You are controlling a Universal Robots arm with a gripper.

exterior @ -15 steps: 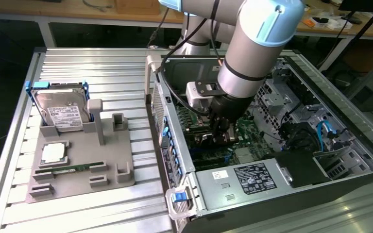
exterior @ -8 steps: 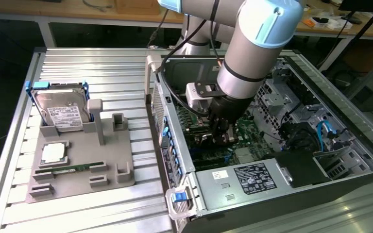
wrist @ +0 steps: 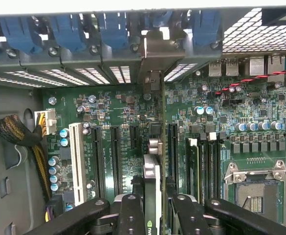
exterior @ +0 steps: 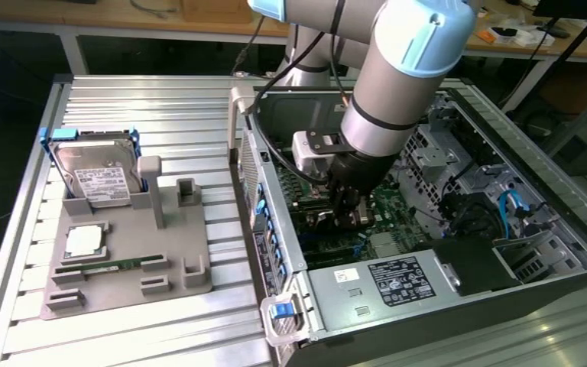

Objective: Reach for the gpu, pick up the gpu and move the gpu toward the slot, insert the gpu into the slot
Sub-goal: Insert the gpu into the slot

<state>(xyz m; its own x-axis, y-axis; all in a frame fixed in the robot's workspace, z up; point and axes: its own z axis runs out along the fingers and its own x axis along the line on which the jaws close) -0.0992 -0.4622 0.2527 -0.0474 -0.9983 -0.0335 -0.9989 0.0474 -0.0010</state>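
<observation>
Gripper fingers pinch the gpu edge-on by its upper edge, inside the case above the motherboard, apparently over a slot; card judged light, stiff, fragile, best held by bare board edges.

Bright overhead light, glare across the ribbed aluminium table, deep shadow inside the computer case, wrist view dimmer, slightly soft, near foreground perhaps out of focus.
</observation>
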